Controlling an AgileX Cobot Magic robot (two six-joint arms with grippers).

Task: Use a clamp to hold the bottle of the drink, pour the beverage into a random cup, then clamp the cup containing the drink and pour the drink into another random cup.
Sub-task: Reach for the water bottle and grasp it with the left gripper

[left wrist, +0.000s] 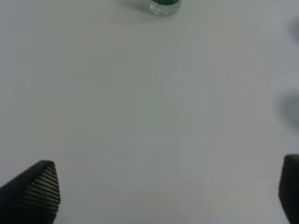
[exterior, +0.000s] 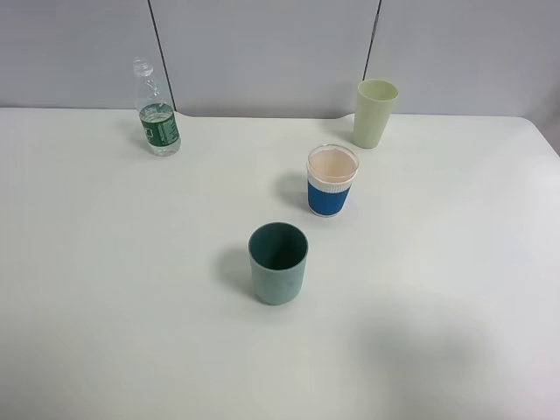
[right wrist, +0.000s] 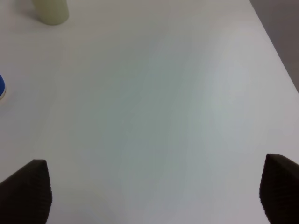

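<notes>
- Bottle of the drink (exterior: 157, 118) stands upright at the far left of the table (exterior: 105, 306), near the back edge. Its neck is up and its long axis is vertical. I cannot tell how full it is.
- Blue-sleeved cup (exterior: 332, 188) sits right of centre. The teal cup (exterior: 278, 262) is nearer the front and apart from it, and the pale green cup (exterior: 376, 112) is at the back right. All three are upright and none touch.
- Neither arm shows in the high view, so the pincers are read from the wrist views only.
- Left gripper (left wrist: 166, 186): jaws spread wide, holding nothing, with bare table between the fingers.
- Right gripper (right wrist: 156, 186): jaws also well parted and empty, over the right side of the table. The pale green cup is ahead of it, with a sliver of blue sleeve off to one side.
- Key relation: from the left wrist, the bottle's base (left wrist: 165, 7) lies straight ahead, well apart from the fingers and roughly on the centre line of the gap. The right wrist view shows no bottle at all.
- Judgement: the left arm is the nearer one and is lined up. A straight advance should carry the open jaws around the upright body, closing from the side across the label band.
- Nothing looks poured yet.
</notes>
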